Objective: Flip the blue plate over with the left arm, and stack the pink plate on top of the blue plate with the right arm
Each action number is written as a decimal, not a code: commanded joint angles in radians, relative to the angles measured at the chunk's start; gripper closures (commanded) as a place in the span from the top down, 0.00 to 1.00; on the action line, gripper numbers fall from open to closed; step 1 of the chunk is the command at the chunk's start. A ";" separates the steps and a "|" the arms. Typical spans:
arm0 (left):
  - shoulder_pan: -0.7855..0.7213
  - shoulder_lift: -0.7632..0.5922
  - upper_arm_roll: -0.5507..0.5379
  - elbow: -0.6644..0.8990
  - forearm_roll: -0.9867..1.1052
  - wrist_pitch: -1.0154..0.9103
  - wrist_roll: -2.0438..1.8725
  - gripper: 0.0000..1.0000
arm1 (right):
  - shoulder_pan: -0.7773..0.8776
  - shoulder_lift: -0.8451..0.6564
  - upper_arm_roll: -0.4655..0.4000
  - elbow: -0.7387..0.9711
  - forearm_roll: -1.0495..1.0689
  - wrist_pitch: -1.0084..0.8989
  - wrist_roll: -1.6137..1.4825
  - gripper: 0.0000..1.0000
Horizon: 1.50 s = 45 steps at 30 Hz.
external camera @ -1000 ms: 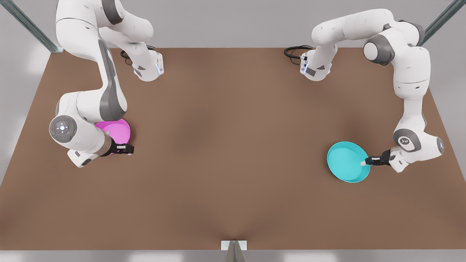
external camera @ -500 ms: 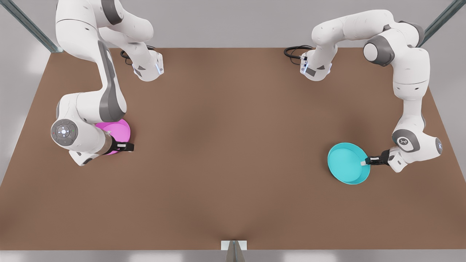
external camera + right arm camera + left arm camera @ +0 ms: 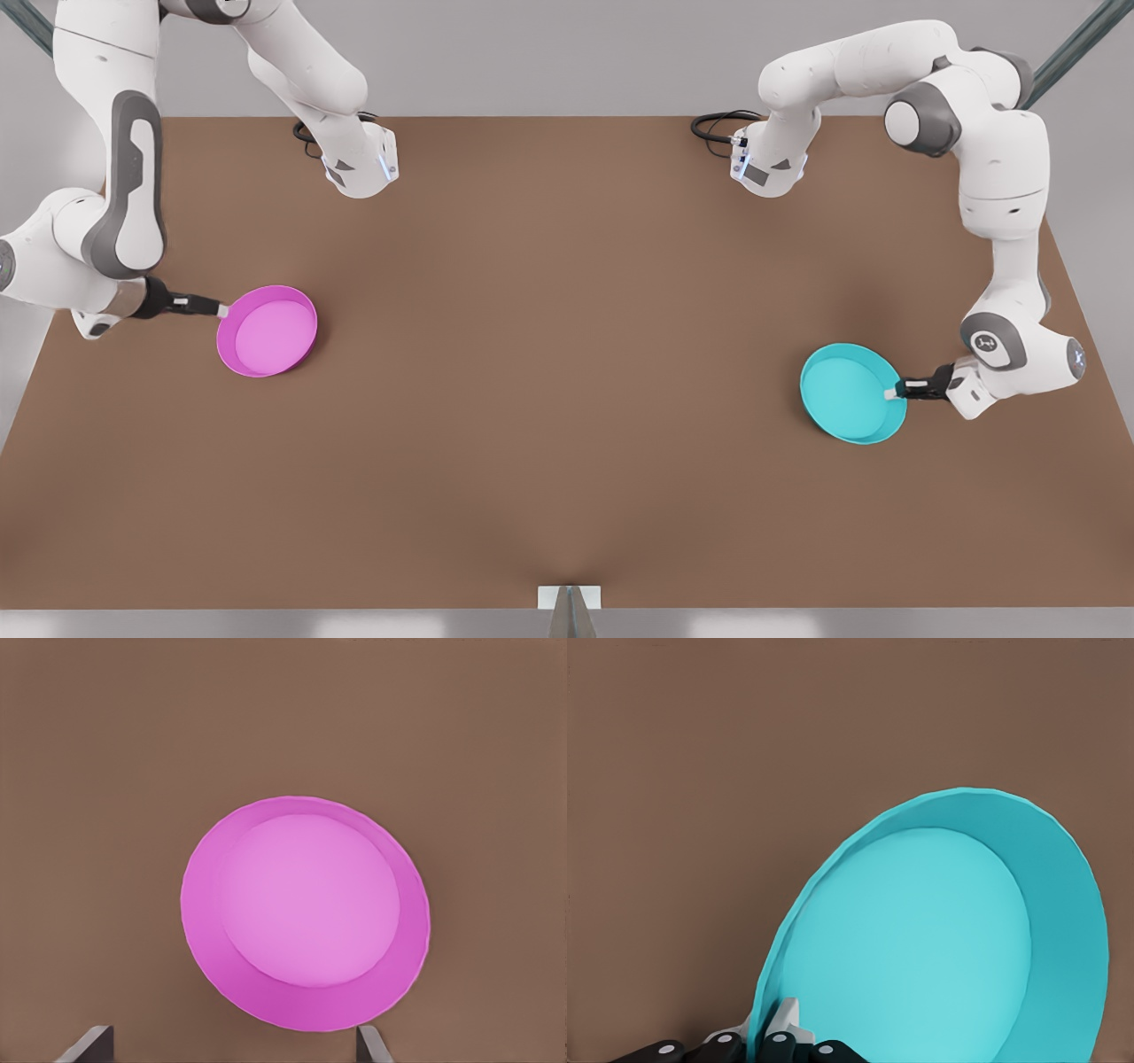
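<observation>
Blue plate (image 3: pixel 849 392), tilted off the bench (image 3: pixel 567 372) at front view's right, rim pinched by left end effector (image 3: pixel 893 391)—likely to slip mid-flip; pink plate (image 3: pixel 267 330) flat at left, right end effector (image 3: pixel 221 310) spread open beside it.

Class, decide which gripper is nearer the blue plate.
Left. The left gripper is clamped on the blue plate rim; the right gripper sits open beside the pink plate, across the table.

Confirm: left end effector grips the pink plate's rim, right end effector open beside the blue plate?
Plates swapped. The left end effector grips the blue plate by its rim in the left wrist view; the open right end effector is beside the pink plate.
</observation>
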 commanded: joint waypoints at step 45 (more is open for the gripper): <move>-1.273 -0.005 0.284 0.264 1.381 -0.812 -1.036 0.21 | -0.148 0.401 -0.001 0.087 -0.016 0.122 -0.210 1.00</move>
